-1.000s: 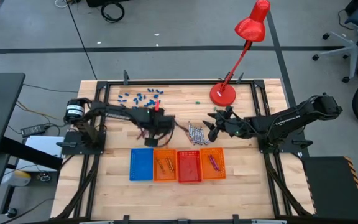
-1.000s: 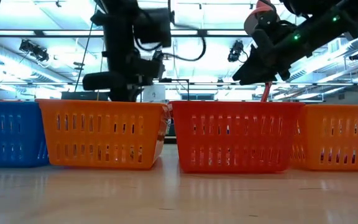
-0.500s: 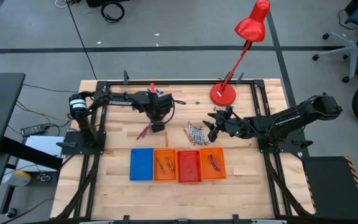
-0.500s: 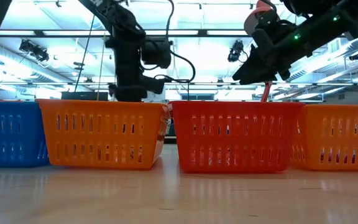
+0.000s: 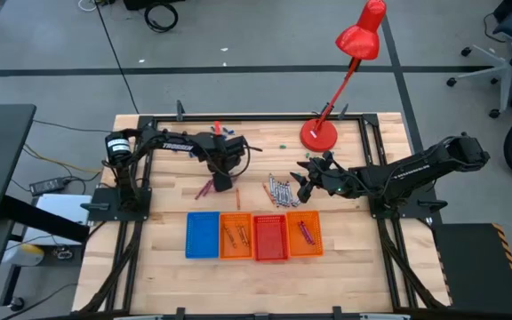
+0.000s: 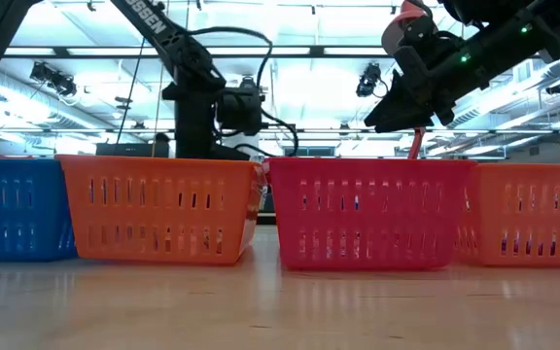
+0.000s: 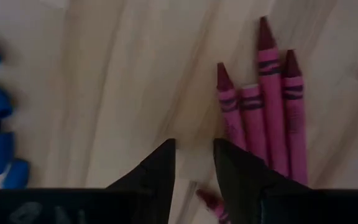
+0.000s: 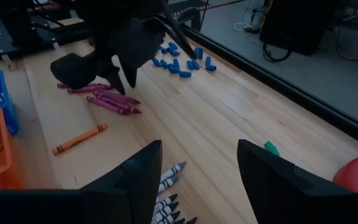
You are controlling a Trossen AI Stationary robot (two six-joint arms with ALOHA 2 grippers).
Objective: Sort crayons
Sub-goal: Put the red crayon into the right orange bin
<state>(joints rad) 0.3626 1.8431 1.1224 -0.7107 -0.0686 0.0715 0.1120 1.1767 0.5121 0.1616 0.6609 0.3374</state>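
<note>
Overhead, wooden table [image 5: 345,240], red lamp [image 5: 345,67], grey floor, both end effectors spread.

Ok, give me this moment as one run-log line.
left gripper: open, over magenta wax crayons on wooden table | right gripper: open, over silvery grey crayons | held: nothing

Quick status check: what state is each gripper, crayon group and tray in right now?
Left gripper: jaws open, empty, over the magenta crayons.
Right gripper: jaws open, empty, above the grey crayons.
Orange crayon: loose on table.
Blue tray: looks empty.
Red tray: looks empty.
</note>
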